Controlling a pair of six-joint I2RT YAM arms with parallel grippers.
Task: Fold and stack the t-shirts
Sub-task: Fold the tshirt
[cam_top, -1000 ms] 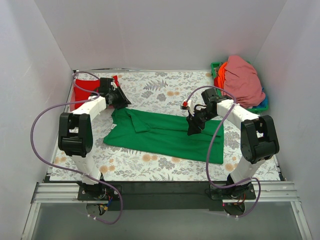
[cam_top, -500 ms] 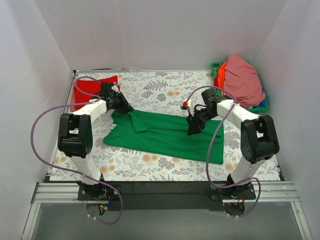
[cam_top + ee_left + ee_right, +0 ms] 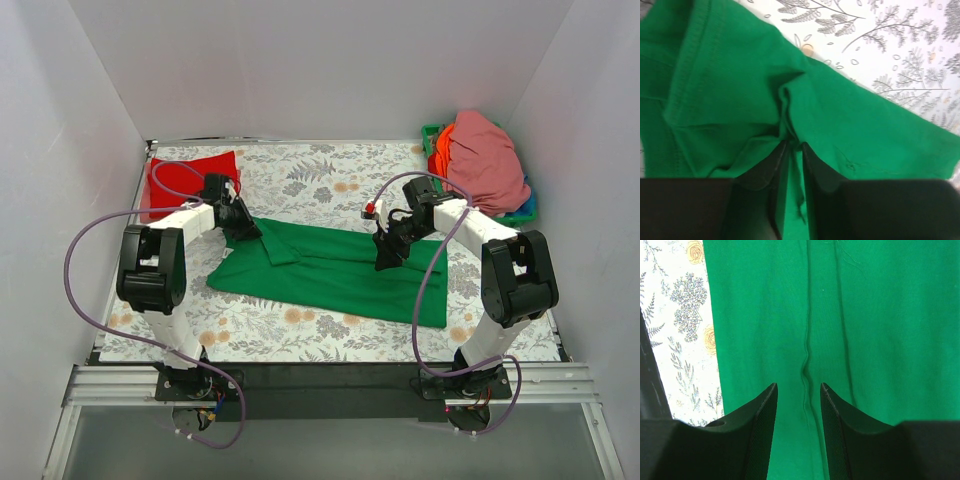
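The green t-shirt (image 3: 330, 270) lay spread on the floral tabletop (image 3: 320, 165) between the two arms. Its long axis ran left to right, with the right end sitting a little nearer to me. A folded-in sleeve showed at the left end and a straight edge at the right, so I judged that the shoulders pointed left and the hem right.

The left gripper (image 3: 243, 228) was at the shirt's far-left corner, and its jaws were slightly apart, with no cloth gripped. The right gripper (image 3: 385, 258) hung over the shirt, inside the far edge, toward the right end. Its jaws stood apart, straddling a thin crease with nothing between them but flat fabric below. I could not tell whether the tips touched the cloth.

As I read it, the next fold turned on both gaps: the left corner was not gripped, and the matching hold lay directly under the right jaws.

The red t-shirt (image 3: 190, 178) lay folded at the far left. The pink t-shirt (image 3: 485, 160) and orange t-shirt (image 3: 443, 150) were heaped on the basket (image 3: 430, 133) at the far right.
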